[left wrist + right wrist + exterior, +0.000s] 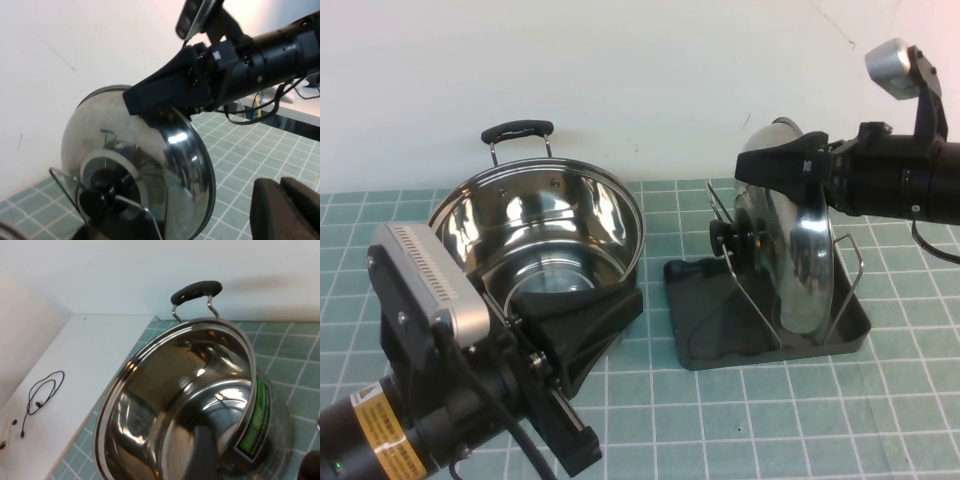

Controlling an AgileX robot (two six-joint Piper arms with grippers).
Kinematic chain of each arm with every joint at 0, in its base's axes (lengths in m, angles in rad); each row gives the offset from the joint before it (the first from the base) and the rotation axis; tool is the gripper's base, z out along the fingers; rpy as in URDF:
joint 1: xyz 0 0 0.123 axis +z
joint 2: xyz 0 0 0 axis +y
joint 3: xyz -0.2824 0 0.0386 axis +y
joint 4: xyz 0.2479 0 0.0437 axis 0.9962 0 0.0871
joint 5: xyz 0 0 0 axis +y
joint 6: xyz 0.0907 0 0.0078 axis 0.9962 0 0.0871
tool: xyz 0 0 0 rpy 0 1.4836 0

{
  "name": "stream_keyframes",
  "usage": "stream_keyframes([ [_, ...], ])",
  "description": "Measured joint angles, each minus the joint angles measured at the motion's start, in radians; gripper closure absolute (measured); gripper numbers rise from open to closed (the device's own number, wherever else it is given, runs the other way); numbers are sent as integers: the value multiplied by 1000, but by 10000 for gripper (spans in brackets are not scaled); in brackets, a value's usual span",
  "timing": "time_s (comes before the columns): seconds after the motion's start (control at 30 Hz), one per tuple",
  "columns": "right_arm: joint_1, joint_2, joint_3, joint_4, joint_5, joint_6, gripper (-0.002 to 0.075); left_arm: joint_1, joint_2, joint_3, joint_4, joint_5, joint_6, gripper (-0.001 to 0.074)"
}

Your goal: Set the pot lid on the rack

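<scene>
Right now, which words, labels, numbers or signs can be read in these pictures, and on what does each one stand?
None can be read.
Green label on the pot: print too blurred.
Yellow sticker on the left arm, behind the left gripper: print too small.

Pot lid (800,250): polished stainless steel, mirror-glossy and smooth, carrying a matt black plastic-looking knob (723,238). Rack (720,335): dark grey tray with a dull, smooth plastic look, bearing thin bright metal wire loops (745,275). Pot (535,235): shiny steel, its inner wall reflecting like a mirror; black matt handle (517,130) on bare wire brackets; a glossy green label (254,420) sticking to the outer wall. Worktop (880,420): green matt mat showing a pale printed grid. Right claw (782,163) and left claw (582,318): matt black housings.
</scene>
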Motion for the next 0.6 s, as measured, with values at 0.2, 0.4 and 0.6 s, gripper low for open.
stream_keyframes([
  [0.2, -64, 0, -51, 0, 60, 52, 202, 0, 0, 0, -103, -9, 174, 735],
  [0.4, -146, -6, -122, 0, 155, 94, 201, 0, 0, 0, -538, 45, 528, 735],
  [0.6, -175, -6, -135, 0, 192, 96, 208, 0, 0, 0, -869, 183, 945, 735],
])
